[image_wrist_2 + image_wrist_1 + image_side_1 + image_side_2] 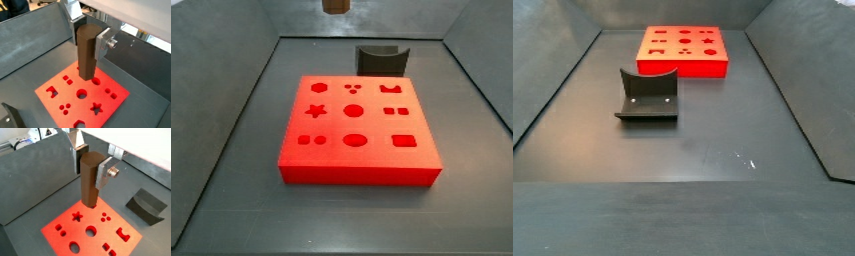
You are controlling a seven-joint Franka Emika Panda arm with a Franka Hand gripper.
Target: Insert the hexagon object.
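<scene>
My gripper [90,167] is shut on the hexagon object [90,188], a long brown wooden peg with a six-sided top. The peg hangs upright between the silver fingers [105,174] in both wrist views [85,60], well above the red board [90,223]. The board has several cut-out holes of different shapes and also shows in a wrist view [67,95]. In a side view only the peg's lower end [334,5] shows at the top edge, high over the board [358,180]; the gripper itself is out of frame there. The board lies far back in a side view [683,68].
A dark grey curved block [382,58] stands on the floor just beyond the board; it also shows in a side view [648,95] and a wrist view [145,205]. Sloping grey walls [231,110] enclose the floor on all sides.
</scene>
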